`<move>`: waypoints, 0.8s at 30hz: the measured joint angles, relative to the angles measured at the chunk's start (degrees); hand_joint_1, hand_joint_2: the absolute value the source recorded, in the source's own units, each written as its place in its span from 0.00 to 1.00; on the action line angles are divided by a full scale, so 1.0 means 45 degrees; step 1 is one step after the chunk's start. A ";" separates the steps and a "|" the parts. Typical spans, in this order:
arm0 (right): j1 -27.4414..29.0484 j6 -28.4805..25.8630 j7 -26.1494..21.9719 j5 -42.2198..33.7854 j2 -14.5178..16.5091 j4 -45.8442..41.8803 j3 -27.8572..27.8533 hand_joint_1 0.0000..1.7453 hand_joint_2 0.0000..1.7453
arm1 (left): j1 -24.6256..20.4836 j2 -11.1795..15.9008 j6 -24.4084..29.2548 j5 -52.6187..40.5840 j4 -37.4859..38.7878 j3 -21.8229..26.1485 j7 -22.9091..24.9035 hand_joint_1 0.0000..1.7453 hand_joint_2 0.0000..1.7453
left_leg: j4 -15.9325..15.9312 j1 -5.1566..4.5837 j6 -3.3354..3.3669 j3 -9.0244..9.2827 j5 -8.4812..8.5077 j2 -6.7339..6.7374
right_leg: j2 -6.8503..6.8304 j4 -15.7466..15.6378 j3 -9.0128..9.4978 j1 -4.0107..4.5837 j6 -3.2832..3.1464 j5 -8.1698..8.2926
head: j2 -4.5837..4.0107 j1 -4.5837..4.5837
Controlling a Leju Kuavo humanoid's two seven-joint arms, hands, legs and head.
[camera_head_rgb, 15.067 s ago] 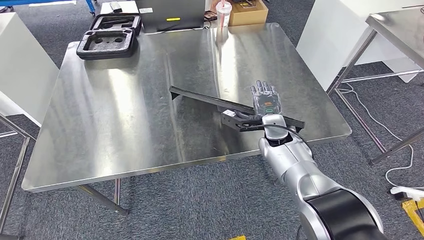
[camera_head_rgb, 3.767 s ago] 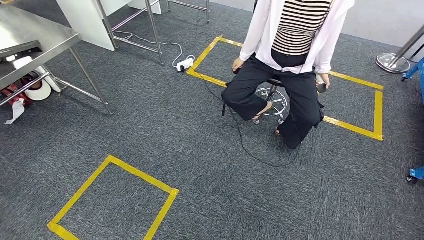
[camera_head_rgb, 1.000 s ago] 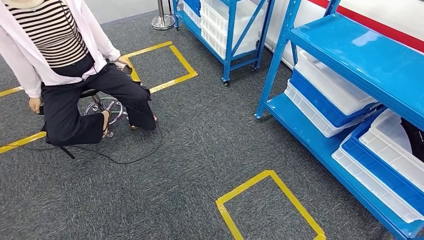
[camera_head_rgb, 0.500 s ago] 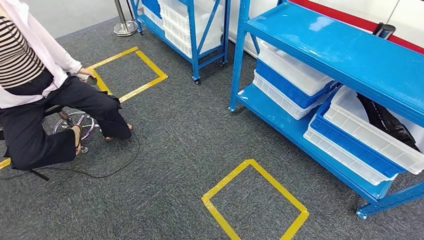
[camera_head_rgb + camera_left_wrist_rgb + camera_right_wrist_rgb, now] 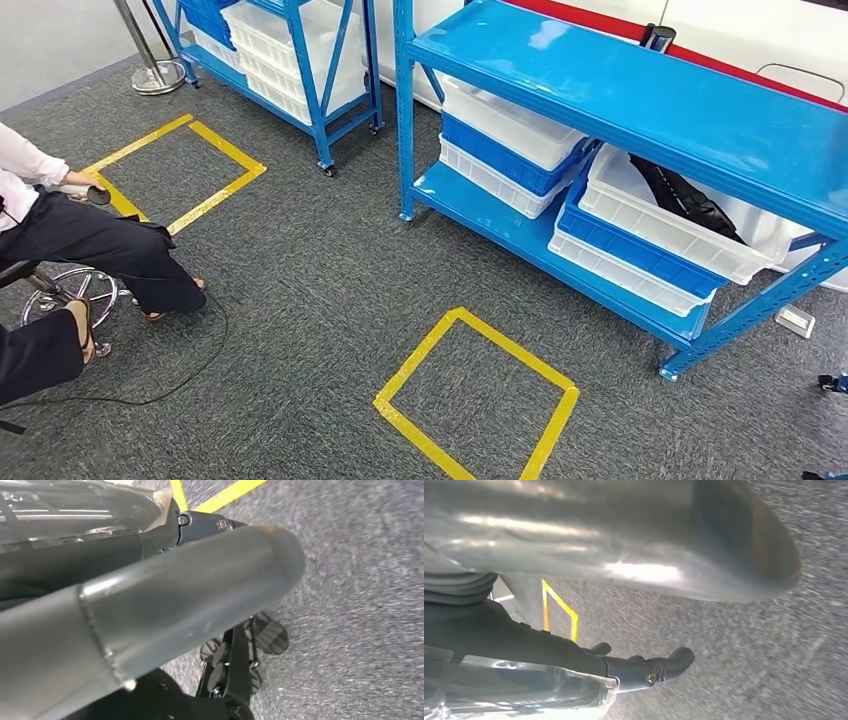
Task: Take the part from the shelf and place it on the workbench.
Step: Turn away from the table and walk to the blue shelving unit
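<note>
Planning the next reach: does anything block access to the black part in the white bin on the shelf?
The upper blue shelf board overhangs the white bin holding the black part; the bin's front wall stands before it.

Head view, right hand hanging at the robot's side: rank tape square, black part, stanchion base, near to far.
From the right hand:
1. Tape square, floor just ahead.
2. Black part, in the white bin, right shelf.
3. Stanchion base, far left.

The head view looks down from high onto grey carpet (image 5: 300, 280), facing a blue shelf (image 5: 640, 100) at the upper right. Both wrist views sit close behind their hanging hands, aimed at the same carpet and its yellow tape (image 5: 227, 492).
</note>
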 joint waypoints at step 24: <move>0.0009 -0.0148 0.0138 0.0872 -0.0055 0.0000 0.0233 0.00 0.00 | 0.0008 0.0066 -0.0147 -0.0048 0.0000 0.0001 -0.0240 0.00 0.00 | -0.0140 -0.0105 0.0013 -0.0048 0.0197 0.0995 | -0.1460 -0.0199 0.0548 0.0215 -0.0157 -0.0190 | 0.0000 0.0183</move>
